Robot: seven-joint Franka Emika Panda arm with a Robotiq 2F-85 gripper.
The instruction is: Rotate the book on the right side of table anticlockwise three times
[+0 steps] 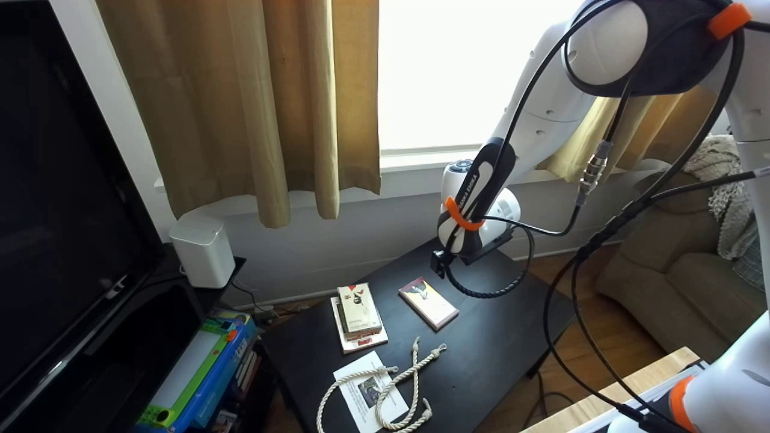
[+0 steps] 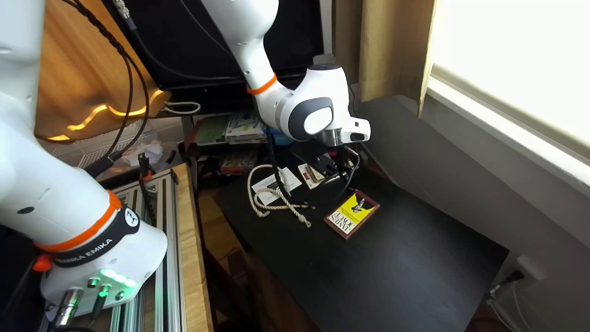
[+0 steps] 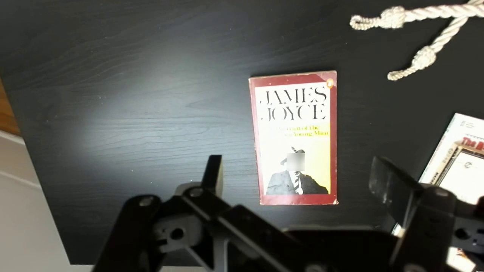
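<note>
One book (image 3: pixel 296 138) is lying flat and face up on the table (image 3: pixel 132 113), with nothing holding it; in an exterior view it is sitting just beside the stack (image 1: pixel 361 313), a narrow gap between them.

Your gripper (image 3: pixel 298 164) is hanging above, its jaws standing wide apart and grasping nothing. In the wrist view its fingers (image 3: pixel 212 170) are showing to either side of the book, level with the illustrated half rather than the middle. If you are closing along that line, you are probably taking a lopsided hold, with the book swinging about one end instead of spinning. Too high, and the fingers are likely riding over the thin edges; too low, and they are jamming against the table.

Once you are turning it, its ends could be sweeping toward the stack, and the finger on that side is showing close to it in the wrist view, so drift could be knocking it. The rope (image 3: pixel 435 13) is lying with two ends near the book, and a wandering turn could be catching them. The cable (image 1: pixel 490 295) is looping from your wrist (image 2: pixel 325 87) and could be pulling tight as you are twisting. Three turns are probably exceeding one wrist sweep, so you are risking a skewed regrip each time.
</note>
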